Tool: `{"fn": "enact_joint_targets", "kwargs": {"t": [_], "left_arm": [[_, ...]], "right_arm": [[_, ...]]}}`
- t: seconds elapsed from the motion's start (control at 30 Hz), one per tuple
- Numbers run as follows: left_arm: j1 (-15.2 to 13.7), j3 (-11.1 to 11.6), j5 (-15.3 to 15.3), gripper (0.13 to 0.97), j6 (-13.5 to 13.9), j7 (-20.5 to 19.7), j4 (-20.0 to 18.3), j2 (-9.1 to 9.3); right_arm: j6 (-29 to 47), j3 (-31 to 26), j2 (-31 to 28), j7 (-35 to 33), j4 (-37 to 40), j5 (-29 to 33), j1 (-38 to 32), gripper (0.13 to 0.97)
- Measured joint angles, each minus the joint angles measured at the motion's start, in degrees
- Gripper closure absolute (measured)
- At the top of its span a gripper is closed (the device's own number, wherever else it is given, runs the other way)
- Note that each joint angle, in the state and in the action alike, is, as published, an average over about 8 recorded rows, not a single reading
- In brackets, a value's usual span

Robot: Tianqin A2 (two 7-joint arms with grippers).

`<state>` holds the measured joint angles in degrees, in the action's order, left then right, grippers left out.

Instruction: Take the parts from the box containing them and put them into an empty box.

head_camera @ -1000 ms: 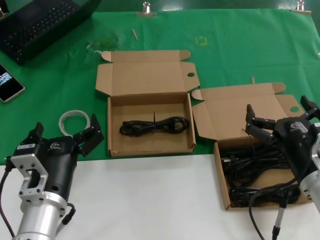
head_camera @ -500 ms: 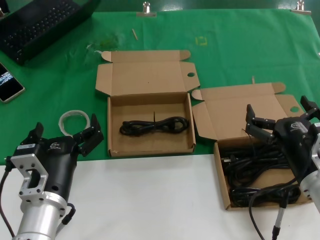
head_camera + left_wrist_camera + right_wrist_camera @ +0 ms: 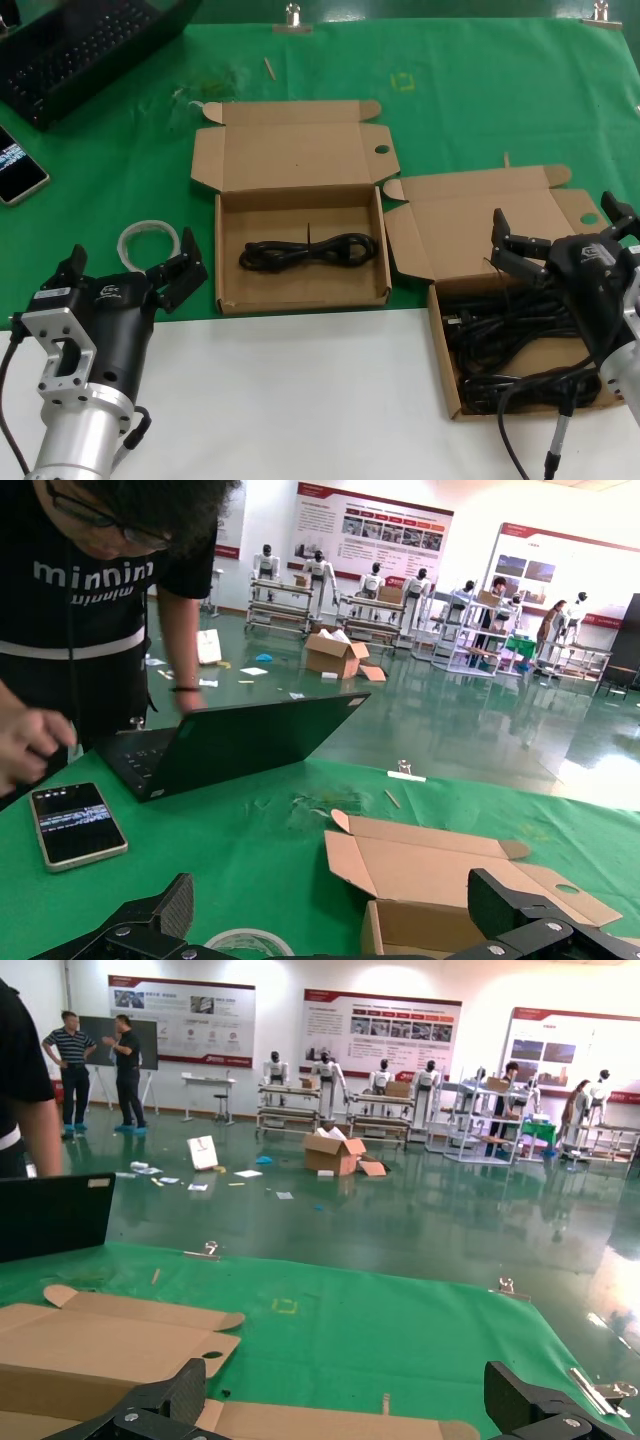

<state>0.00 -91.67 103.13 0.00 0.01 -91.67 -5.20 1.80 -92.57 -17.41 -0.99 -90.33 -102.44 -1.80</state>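
Observation:
Two open brown cardboard boxes lie on the green cloth. The right box (image 3: 440,345) holds a heap of several black cable bundles (image 3: 510,345). The middle box (image 3: 228,290) holds one black cable bundle (image 3: 308,251). My right gripper (image 3: 560,228) is open and empty, hovering over the right box above the cables. My left gripper (image 3: 128,268) is open and empty at the near left, just in front of a white coiled ring (image 3: 148,240). The middle box's lid flap (image 3: 440,865) shows in the left wrist view. The lids of both boxes (image 3: 100,1345) show in the right wrist view.
An open black laptop (image 3: 80,45) and a phone (image 3: 15,165) lie at the far left. Metal clips (image 3: 293,18) hold the cloth's far edge. The near part of the table is bare white (image 3: 300,400). A person (image 3: 90,590) leans over the laptop.

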Motion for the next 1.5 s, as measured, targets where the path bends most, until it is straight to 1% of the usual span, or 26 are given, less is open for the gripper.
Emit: {"fn": "enact_joint_targets", "kwargs": {"t": [1.5], "left_arm": [[0.00, 0.00, 0.00, 0.132, 0.00, -0.02, 0.00, 0.00]], "right_arm": [[0.00, 0.00, 0.00, 0.00, 0.00, 0.00, 0.00, 0.129]]}}
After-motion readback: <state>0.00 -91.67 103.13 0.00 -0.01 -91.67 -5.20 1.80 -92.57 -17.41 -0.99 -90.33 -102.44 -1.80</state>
